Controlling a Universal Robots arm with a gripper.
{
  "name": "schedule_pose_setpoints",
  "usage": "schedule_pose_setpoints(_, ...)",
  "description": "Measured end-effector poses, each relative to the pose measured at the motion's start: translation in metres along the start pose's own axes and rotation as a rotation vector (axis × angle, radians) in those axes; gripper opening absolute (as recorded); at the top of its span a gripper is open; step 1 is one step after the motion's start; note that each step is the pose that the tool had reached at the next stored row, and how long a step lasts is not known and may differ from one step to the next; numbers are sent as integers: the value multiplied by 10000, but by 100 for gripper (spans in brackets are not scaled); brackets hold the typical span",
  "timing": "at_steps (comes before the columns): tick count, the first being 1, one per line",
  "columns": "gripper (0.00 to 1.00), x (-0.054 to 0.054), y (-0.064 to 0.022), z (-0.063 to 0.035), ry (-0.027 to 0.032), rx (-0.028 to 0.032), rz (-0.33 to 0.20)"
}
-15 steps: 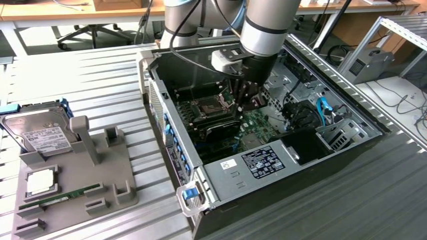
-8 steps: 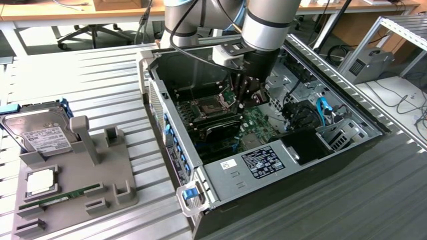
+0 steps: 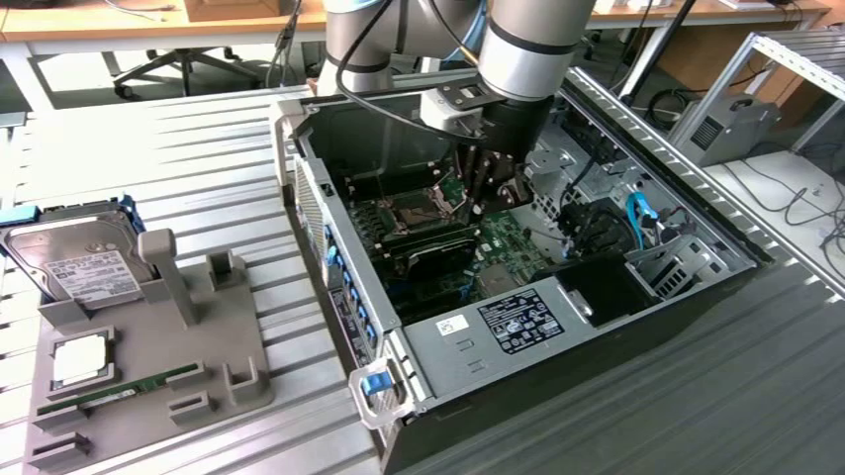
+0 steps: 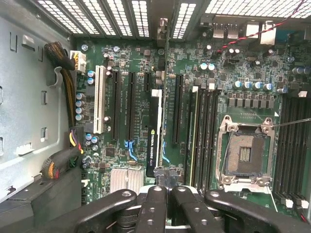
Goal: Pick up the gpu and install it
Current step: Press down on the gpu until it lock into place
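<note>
Black gpu (image 4: 154, 133) stands edge-on in a motherboard (image 4: 194, 121) slot, gripper (image 4: 163, 194) fingers closed on nothing. Exterior view shows the card beside the gripper (image 3: 492, 188) inside the case (image 3: 396, 327)

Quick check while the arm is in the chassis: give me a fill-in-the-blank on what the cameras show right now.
1. The gripper has reached inside the open computer ____.
2. The gpu is seen edge-on above the motherboard, and its white lettering reads ____ Quadro.
3. On the grey tray, at the exterior view's left, the green RAM stick stands on edge, while the silver ____ with the white label stands at the far end.

Missing words: case; NVIDIA; hard drive
</note>
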State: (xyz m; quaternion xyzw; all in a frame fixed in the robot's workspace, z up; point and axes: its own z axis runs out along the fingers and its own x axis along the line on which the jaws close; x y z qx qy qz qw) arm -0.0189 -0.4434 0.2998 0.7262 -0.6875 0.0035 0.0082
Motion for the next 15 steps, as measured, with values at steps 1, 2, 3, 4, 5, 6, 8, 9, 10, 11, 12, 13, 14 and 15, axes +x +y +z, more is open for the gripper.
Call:
schedule_pose_setpoints(1, 11, 0, 2, 0, 0, 0, -1)
schedule_pose_setpoints(2, 11, -1, 13, 0, 1, -1, 0)
schedule_pose_setpoints(3, 11, -2, 33, 0, 1, 0, 0)
schedule_pose_setpoints(4, 11, -3, 61, 0, 1, 1, 1)
schedule_pose_setpoints(5, 11, -5, 84, 0, 1, 2, 0)
schedule_pose_setpoints(6, 11, -6, 108, 1, 0, 4, 0)
schedule_pose_setpoints(8, 11, -8, 150, 1, 0, 5, -1)
schedule_pose_setpoints(9, 11, -9, 164, 1, 0, 5, 0)
schedule_pose_setpoints(10, 11, -9, 166, 1, 0, 6, 0)
schedule_pose_setpoints(11, 11, -9, 166, 1, 0, 6, 0)
schedule_pose_setpoints(12, 11, -9, 166, 1, 1, 5, 0)
schedule_pose_setpoints(13, 11, -9, 166, 1, 0, 5, 0)
schedule_pose_setpoints(14, 11, -9, 166, 1, 0, 5, 0)
schedule_pose_setpoints(15, 11, -9, 166, 1, 1, 5, 0)
